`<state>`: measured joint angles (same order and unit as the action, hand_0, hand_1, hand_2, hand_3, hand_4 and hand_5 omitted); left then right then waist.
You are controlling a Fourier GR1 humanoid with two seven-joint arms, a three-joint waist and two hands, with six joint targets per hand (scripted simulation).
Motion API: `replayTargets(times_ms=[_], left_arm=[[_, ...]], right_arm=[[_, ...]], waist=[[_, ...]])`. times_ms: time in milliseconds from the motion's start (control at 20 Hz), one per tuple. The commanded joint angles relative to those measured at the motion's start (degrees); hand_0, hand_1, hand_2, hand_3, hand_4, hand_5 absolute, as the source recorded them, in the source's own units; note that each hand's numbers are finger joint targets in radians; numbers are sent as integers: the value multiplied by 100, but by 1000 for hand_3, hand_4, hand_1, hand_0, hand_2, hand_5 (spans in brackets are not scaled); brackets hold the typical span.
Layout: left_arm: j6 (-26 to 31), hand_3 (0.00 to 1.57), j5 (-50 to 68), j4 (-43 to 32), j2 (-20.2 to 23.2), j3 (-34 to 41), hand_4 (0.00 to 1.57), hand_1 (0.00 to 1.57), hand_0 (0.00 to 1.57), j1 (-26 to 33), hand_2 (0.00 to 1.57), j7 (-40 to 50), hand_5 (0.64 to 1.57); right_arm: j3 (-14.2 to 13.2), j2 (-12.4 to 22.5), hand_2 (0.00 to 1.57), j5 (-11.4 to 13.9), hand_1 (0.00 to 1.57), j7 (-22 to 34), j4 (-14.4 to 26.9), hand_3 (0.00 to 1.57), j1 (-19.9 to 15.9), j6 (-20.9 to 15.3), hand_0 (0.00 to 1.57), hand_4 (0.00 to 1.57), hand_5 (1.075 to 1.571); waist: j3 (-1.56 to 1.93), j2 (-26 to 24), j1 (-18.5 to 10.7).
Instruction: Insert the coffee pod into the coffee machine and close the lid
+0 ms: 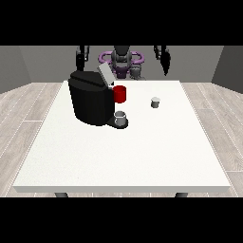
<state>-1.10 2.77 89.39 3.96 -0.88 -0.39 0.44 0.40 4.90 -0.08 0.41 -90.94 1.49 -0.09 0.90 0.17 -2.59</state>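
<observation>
While the white table [142, 156] fills most of the front view, its far edge meets the robot [122, 59], of which a small dark torso with purple rings and both dark arms with their hands show above the tabletop. Two table legs are cut off at the bottom edge, just stubs under the near rim.

Next in size, the black coffee machine [91, 98] stands on the table's far-left part, well back from the near edge. Its grey lid [105, 74] is raised, tilted up and back toward the robot, so the top is open; what lies inside the opening cannot be made out. A red part [120, 94] sticks out at the machine's right side, and a small grey cup [121, 118] sits on the machine's base in front of it.

Both hands hang in the air above the table's far edge, touching nothing. The hand at the view's left [82, 56] is partly merged with the dark background, and whether its fingers are spread or curled cannot be told. The hand at the view's right [164, 59] points downward with fingers that look long and relaxed, holding nothing.

Smallest, the coffee pod [155, 102] stands upright on the table, long axis vertical, pale top facing up, well to the right of the machine and apart from both hands.
</observation>
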Motion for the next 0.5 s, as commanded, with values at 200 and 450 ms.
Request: replayTargets(times_ms=[200,450], left_arm=[[526,0,220,21,259,227,240,0,0,-81,0,-681,1571],[601,0,-431,93,497,-154,320,0,0,251,0,-954,1571]], right_arm=[[-91,75,0,-7,0,98,228,0,38,118,0,128,1571],[-497,-345,0,6,0,-550,203,0,-38,-674,0,94,1571]], waist=[[-91,-136,227],[-89,-282,230]])
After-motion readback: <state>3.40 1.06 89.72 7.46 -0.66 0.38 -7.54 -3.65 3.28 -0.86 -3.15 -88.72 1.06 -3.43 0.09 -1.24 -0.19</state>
